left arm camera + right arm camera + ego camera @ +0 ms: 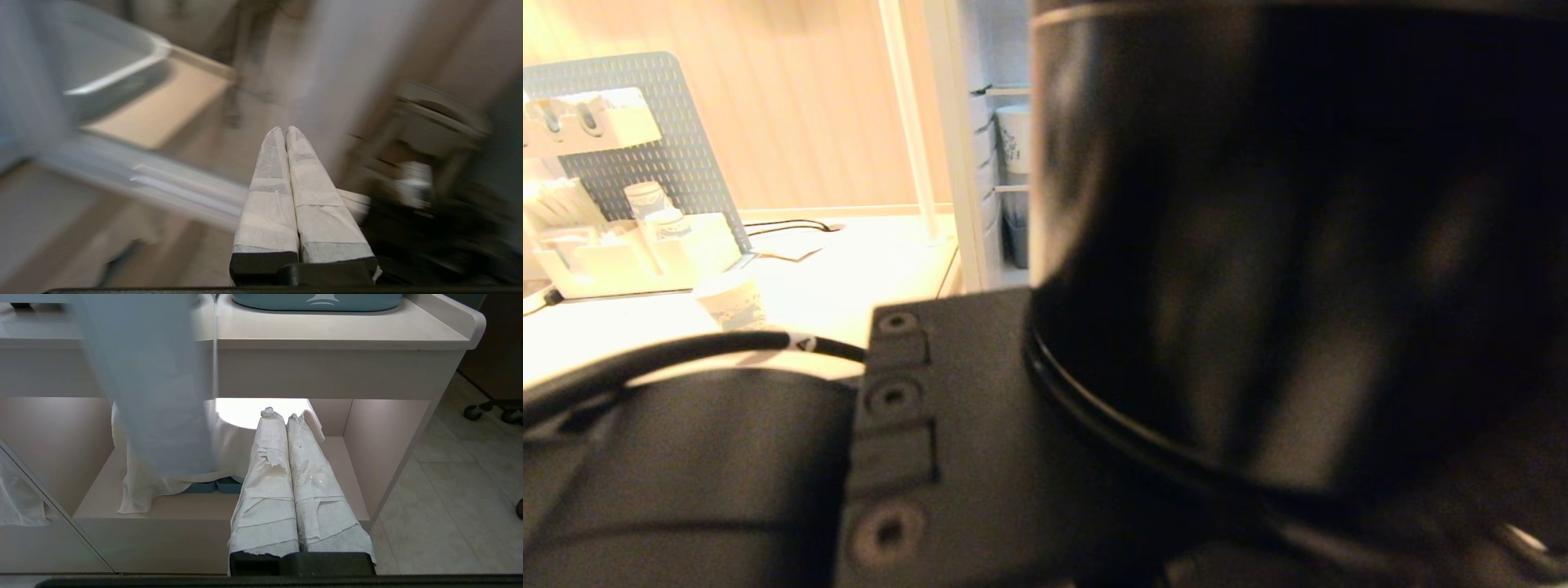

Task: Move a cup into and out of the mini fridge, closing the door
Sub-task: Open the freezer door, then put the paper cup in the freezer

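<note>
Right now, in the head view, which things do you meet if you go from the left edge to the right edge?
White organizer tray before the grey pegboard → the cup on the counter → the mini fridge with a cup on its shelf → the dark arm housing close to the camera.

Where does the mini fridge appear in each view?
Head view: mini fridge at top centre, shelves showing, its right part hidden by a robot arm.
Left wrist view: too blurred to tell.
Right wrist view: its open door at upper left, its base at the top left edge.
Shared landmark: the pale countertop, in the head and right wrist views.
</note>
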You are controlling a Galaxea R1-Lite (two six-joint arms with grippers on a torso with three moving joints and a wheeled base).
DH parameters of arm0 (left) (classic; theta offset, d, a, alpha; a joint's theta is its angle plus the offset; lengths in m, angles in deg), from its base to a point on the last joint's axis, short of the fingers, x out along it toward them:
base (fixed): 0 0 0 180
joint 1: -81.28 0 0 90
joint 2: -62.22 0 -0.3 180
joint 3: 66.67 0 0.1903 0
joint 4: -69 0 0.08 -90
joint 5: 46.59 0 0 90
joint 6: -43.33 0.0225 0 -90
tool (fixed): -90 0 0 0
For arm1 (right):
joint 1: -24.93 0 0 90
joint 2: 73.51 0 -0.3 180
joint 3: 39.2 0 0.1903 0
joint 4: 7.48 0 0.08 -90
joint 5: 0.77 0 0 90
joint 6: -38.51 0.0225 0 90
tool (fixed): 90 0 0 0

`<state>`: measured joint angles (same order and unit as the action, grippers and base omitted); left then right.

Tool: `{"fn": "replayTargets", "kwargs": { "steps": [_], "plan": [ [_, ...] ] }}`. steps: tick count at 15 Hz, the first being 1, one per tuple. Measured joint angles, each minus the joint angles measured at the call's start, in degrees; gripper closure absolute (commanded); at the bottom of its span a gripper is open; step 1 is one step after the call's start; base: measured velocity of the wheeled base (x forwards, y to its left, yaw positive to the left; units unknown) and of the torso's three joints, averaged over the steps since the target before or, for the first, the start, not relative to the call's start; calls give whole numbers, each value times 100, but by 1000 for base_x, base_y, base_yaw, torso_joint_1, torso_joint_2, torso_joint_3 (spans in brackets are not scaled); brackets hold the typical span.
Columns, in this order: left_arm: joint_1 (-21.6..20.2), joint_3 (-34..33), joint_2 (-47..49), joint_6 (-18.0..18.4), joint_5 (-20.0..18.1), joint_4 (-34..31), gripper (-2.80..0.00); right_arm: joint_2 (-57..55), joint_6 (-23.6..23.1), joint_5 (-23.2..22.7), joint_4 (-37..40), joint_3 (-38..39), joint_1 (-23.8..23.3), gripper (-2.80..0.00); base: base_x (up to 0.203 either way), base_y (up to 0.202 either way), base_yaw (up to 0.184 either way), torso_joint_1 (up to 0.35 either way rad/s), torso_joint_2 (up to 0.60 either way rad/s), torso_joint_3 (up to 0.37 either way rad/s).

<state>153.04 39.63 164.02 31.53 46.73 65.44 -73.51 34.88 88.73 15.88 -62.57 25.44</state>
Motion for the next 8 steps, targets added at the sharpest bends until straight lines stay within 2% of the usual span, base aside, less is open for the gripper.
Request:
{"fn": "replayTargets", "kwargs": {
  "steps": [2, 4, 8],
  "plan": [
    [-725, -121, -160, 196, 74, -158, 0, 0, 2, -1, 0, 0, 0, 0, 0, 0, 0, 0, 0, 0],
    [-1709, -337, -445, 378, 111, -627, 0, 0, 5, -1, 0, 0, 0, 0, 0, 0, 0, 0, 0, 0],
    [-4073, -1036, -1584, 772, 111, -2568, 0, 0, 5, -1, 2, 0, 0, 0, 0, 0, 0, 0, 0, 0]
  ]
}}
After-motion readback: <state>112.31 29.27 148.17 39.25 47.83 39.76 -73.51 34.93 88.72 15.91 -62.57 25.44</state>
